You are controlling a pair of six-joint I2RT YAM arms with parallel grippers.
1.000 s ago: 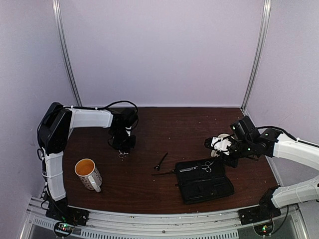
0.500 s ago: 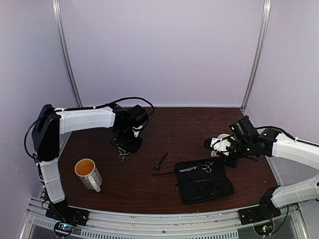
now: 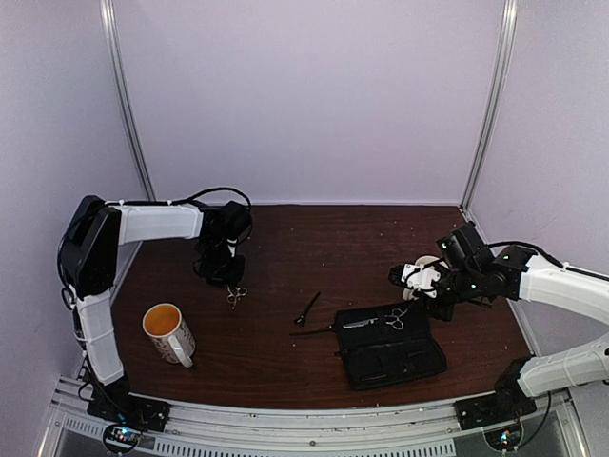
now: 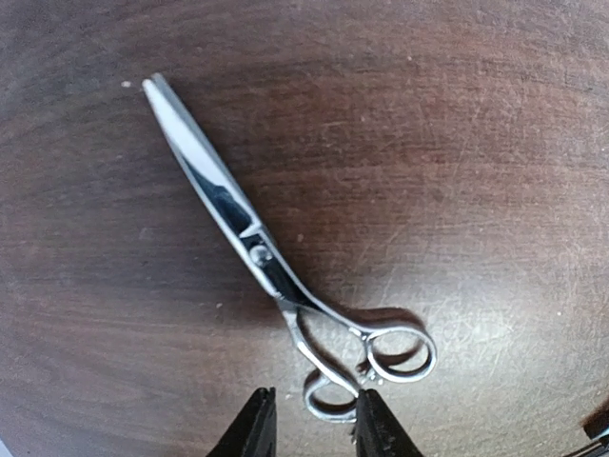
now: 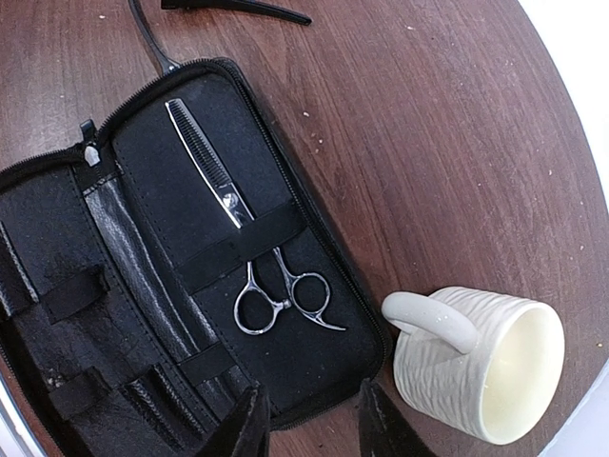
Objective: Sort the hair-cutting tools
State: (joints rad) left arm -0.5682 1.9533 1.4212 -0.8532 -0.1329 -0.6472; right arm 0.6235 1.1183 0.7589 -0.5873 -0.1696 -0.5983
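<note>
One pair of silver scissors (image 4: 257, 252) lies flat on the brown table (image 3: 314, 248), blades pointing away from my left gripper (image 4: 314, 430). That gripper is open just behind the ring handles, its right fingertip (image 4: 376, 428) at the smaller ring. The top view shows these scissors (image 3: 234, 296) just in front of the left gripper (image 3: 226, 278). A second pair of scissors (image 5: 243, 228) is tucked under a strap in the open black case (image 5: 114, 314). My right gripper (image 5: 314, 428) hangs open and empty over the case's far right corner. A black hair clip (image 3: 307, 308) lies mid-table, and another thin black clip (image 3: 312, 331) lies by the case's corner.
A white ribbed mug (image 5: 481, 367) stands right of the case, under my right wrist. A patterned mug with an orange inside (image 3: 167, 331) stands at the front left. Walls close off the table at the back and both sides.
My left gripper has opened and let go of the scissors, which now lie on the table. The left arm swung right, then back left. The right arm has not moved.
</note>
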